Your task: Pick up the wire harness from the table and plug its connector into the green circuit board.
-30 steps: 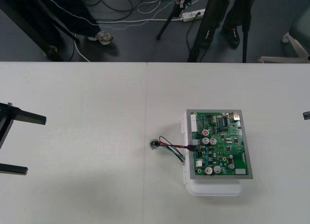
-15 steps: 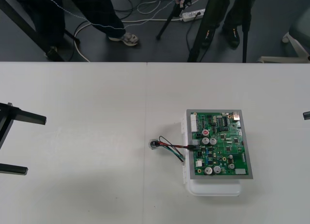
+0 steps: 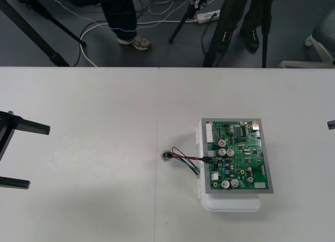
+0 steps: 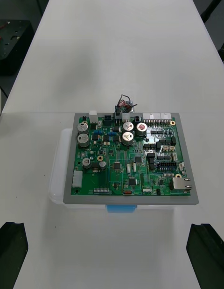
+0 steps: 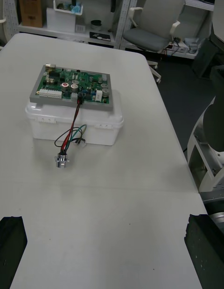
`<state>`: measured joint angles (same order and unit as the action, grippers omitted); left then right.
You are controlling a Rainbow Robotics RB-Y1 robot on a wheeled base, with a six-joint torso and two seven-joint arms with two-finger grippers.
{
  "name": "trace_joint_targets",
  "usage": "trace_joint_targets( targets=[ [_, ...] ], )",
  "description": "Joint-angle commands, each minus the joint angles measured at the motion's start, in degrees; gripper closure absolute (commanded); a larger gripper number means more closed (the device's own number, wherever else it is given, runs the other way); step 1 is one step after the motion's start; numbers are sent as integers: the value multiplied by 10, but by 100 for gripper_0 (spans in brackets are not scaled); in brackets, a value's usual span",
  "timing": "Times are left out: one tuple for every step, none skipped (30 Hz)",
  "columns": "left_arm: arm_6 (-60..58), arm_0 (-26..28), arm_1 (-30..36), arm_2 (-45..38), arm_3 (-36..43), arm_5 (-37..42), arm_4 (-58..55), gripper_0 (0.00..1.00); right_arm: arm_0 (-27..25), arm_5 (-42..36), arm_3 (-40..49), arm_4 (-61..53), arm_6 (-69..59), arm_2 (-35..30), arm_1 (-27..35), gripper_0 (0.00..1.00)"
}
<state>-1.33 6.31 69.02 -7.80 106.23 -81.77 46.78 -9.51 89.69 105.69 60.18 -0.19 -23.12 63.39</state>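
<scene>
We found the harness point(image 3: 183, 158) plug apparently seated in the board point(image 3: 238, 153), wires lying toward the left gripper point(image 3: 15, 156), jaws wide; right gripper point(image 4: 109, 233) jaws likewise wide.

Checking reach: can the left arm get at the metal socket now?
Probably yes: the socket hangs just above the table beside the board, and nothing stands between it and the open left gripper.

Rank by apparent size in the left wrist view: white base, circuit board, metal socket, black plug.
1. white base
2. circuit board, slightly narrower
3. metal socket and black plug: both tiny, and the socket lies nearer the camera, so unranked.
</scene>
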Motion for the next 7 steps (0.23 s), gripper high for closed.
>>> trace_joint_targets(
  targets=[
    [4, 13, 26, -18, 13, -24, -10, 0, -7, 3, 10, 0, 2, -15, -5, 0],
    [4, 13, 26, -18, 13, -24, -10, 0, -7, 3, 10, 0, 2, -15, -5, 0],
    [4, 13, 26, -18, 13, -24, -10, 0, -7, 3, 10, 0, 2, -15, -5, 0],
    [4, 13, 26, -18, 13, -24, -10, 0, -7, 3, 10, 0, 2, -15, -5, 0],
    [4, 13, 26, -18, 13, -24, -10, 0, -7, 3, 10, 0, 2, -15, -5, 0],
    [4, 13, 26, -18, 13, -24, -10, 0, -7, 3, 10, 0, 2, -15, -5, 0],
    [4, 13, 26, -18, 13, -24, -10, 0, -7, 3, 10, 0, 2, -15, -5, 0]
  ],
)
